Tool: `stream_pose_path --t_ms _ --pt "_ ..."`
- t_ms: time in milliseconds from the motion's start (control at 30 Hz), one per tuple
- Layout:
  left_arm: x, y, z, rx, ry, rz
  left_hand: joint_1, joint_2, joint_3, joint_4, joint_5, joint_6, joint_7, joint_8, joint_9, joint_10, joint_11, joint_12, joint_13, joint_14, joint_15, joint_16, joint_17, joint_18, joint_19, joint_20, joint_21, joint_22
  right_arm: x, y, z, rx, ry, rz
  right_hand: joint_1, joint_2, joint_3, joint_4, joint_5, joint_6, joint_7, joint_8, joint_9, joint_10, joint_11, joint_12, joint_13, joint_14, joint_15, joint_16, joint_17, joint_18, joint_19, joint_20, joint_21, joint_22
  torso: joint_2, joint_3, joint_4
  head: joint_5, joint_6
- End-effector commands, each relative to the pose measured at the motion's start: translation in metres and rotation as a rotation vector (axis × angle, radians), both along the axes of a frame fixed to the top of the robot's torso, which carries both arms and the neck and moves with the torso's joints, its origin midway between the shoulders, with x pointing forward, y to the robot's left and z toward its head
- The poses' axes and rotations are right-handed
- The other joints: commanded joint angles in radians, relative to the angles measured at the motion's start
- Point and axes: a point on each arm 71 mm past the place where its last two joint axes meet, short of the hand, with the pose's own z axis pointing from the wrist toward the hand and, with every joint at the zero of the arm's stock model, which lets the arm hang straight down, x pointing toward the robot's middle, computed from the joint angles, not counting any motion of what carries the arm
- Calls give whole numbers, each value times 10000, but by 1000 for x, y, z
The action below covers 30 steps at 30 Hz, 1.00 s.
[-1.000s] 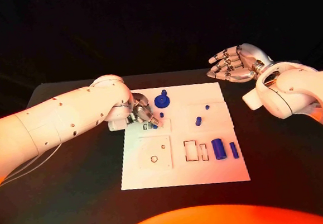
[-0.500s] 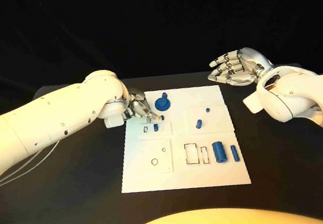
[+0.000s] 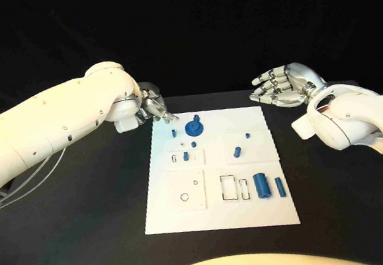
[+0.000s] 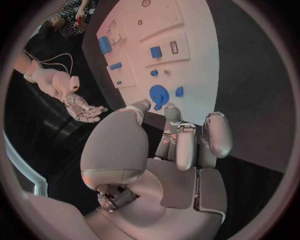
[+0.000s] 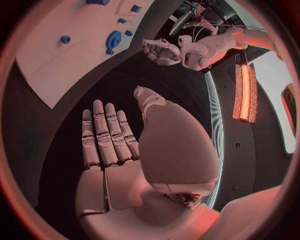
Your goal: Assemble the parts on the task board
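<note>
**Hovering at the far corner, risking a stray nudge**

Watching the left hand (image 3: 151,106) hanging over the far left corner of the task board (image 3: 260,206), fingers curled in together and pointing down, with nothing visible between them. Finding the right hand (image 3: 281,85) out beyond the far right corner, palm up, fingers straight and carrying nothing.

Judging the danger: dropping those curled fingers too low and clipping the round blue part (image 3: 194,127) just beside them. Or flicking the tiny blue piece (image 3: 174,133) next to it off the board's edge. Possibly also dragging the board itself across the black table (image 3: 88,220).

Moving outward: spotting the short blue peg (image 3: 238,152) mid-board, lying flat, long axis seemingly slanting a little from near-left to far-right. Noting the thick blue cylinder (image 3: 260,185) and the slim blue cylinder (image 3: 279,185) near the right edge. Lying side by side, long axes running near-to-far, just beside the rectangular slots (image 3: 228,186).
</note>
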Motion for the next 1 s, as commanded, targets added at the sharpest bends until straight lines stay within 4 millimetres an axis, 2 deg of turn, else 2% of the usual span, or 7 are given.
stream_pose_path --t_ms 33,267,700,833,1000 --pt "7 0 3 119 -359 34 75 5 -63 6 31 -85 -2 -85 -52 -65 20 -44 -68 622 62 -31 1524 60 -43 23 -32 -23 -1 2 1 33 -92 161 32 98 -60 3 68 -34 877 -42 -9 -4 45 -61 -16 -83 -9 -62 -9 9 -46 9 -51 -13 14 -20 1 24 33" --pt "18 4 -7 488 -103 300 137 90 -60 16 36 -16 9 -138 -114 -29 37 8 -35 618 86 -34 1513 59 -32 53 -29 -7 -2 3 1 56 -104 214 48 110 -76 0 79 -19 875 -35 -14 5 44 -62 -15 -83 -8 -70 -28 6 -51 9 -47 -27 37 -26 -11 55 38" --pt "25 3 -33 501 657 578 -317 238 -367 49 -25 281 -50 -182 -231 69 1 152 6 628 65 -12 1530 55 9 61 -11 46 -3 6 2 89 -113 288 66 127 -81 -4 96 -9 874 -32 -19 9 43 -64 -14 -83 -7 -76 -44 5 -72 9 -44 -45 124 -82 -64 55 70" --pt "26 1 -37 376 745 644 -671 349 -598 56 -112 357 -77 -210 -276 148 -20 256 66 653 47 23 1579 37 74 50 33 135 -3 7 2 94 -112 305 66 127 -81 -4 96 -9 874 -32 -19 9 43 -64 -14 -83 -7 -76 -44 5 -72 9 -44 -45 104 -78 -56 43 51" --pt "26 1 -41 386 887 647 -764 384 -679 52 -182 382 -87 -217 -289 177 -28 294 87 662 40 36 1599 30 100 44 50 171 -3 7 2 98 -111 318 75 135 -84 -6 107 -6 874 -32 -22 9 43 -66 -15 -85 -6 -81 -55 4 -86 9 -43 -57 98 -67 -56 42 44"
